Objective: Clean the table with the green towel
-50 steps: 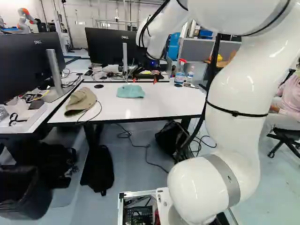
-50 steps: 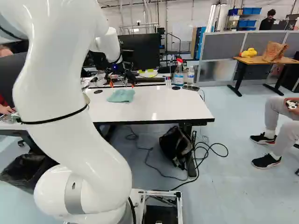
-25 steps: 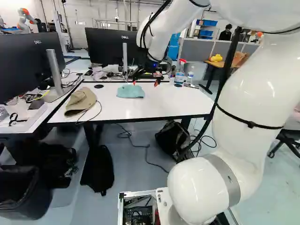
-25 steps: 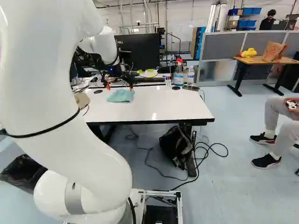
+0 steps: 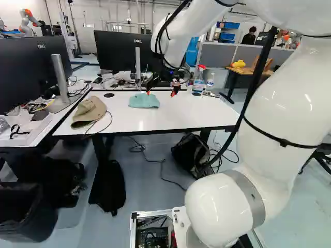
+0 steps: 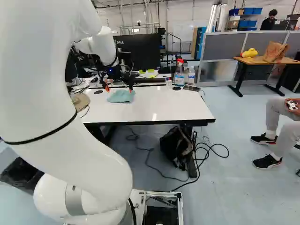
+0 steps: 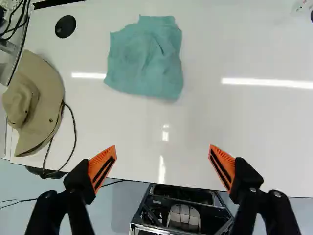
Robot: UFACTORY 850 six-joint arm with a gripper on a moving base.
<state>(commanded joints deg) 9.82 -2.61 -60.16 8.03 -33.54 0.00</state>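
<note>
Claw (image 5: 161,93) above white table (image 5: 196,114), fingers apart, green towel (image 7: 144,61) lying flattish, upright spray bottle (image 6: 179,77)

a robotics lab, by the look of it, with an office side. a big white robot arm (image 5: 274,103) rises from a metal-framed base (image 5: 134,230) with electronics showing inside, at the foot of the left base view, and another robot (image 5: 27,23), orange and white, stands at that view's upper left. pipes run up a white wall (image 6: 185,18), and blue bins (image 6: 251,11) sit at the upper right of the right base view. the office part shows in black monitors (image 5: 121,50) and loose cables around a white-topped desk (image 6: 164,108), with grey partitions (image 6: 225,46) beyond.
</note>
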